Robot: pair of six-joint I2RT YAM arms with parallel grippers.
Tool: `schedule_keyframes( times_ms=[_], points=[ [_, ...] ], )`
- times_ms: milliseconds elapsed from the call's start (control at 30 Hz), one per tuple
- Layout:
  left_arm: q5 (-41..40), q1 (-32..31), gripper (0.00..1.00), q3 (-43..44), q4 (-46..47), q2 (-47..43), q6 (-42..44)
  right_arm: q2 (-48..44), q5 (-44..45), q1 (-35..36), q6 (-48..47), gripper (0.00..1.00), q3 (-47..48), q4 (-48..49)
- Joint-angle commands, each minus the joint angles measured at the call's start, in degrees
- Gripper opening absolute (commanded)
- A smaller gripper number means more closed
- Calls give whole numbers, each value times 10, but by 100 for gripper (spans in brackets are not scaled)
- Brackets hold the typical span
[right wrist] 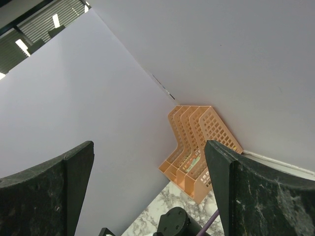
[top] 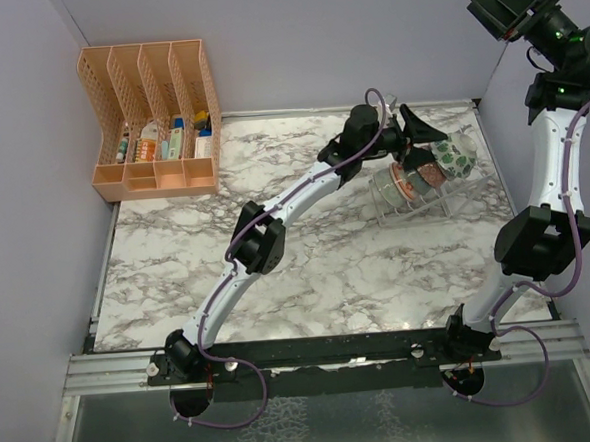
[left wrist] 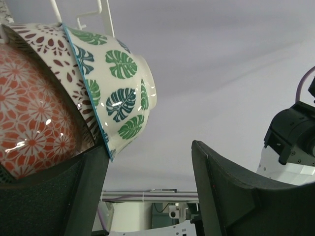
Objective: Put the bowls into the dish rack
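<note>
The clear dish rack (top: 407, 210) stands at the back right of the marble table and holds several bowls on edge. I make out the green-leaf bowl (top: 452, 155) at its far end and a red-orange bowl (top: 404, 182) nearer. My left gripper (top: 415, 146) is open just above the rack. In the left wrist view the red-orange bowl (left wrist: 29, 132), the pink-white lattice bowl (left wrist: 51, 51) and the green-leaf bowl (left wrist: 120, 93) are nested side by side. The left gripper (left wrist: 147, 189) is open with nothing between its fingers, and the left finger (left wrist: 74, 196) is at the green-leaf bowl's rim. My right gripper (top: 498, 13) is open, raised high at the right.
The orange file organizer (top: 154, 119) with small items stands in the back left corner and also shows in the right wrist view (right wrist: 197, 147). Lilac walls close the back and sides. The right gripper (right wrist: 147, 196) faces the left wall. White rack ribs (left wrist: 106, 17) rise behind the bowls.
</note>
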Motion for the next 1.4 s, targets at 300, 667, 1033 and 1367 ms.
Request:
schedule_keyframes(
  times_ms=[300,667,1033,1367],
  points=[
    [13,11,71,10,-9,-55,27,-13,-12,-4,8,94,3,20],
    [9,14,72,39,23,-54,12,-11,-9,-4,10,94,8,20],
    [19,18,72,17,19,-80,41,-19,-7,-4,2,94,6,10],
    [20,55,93,-83,-87,-205,194,-29,-7,-4,-4,94,2,-1]
  ],
)
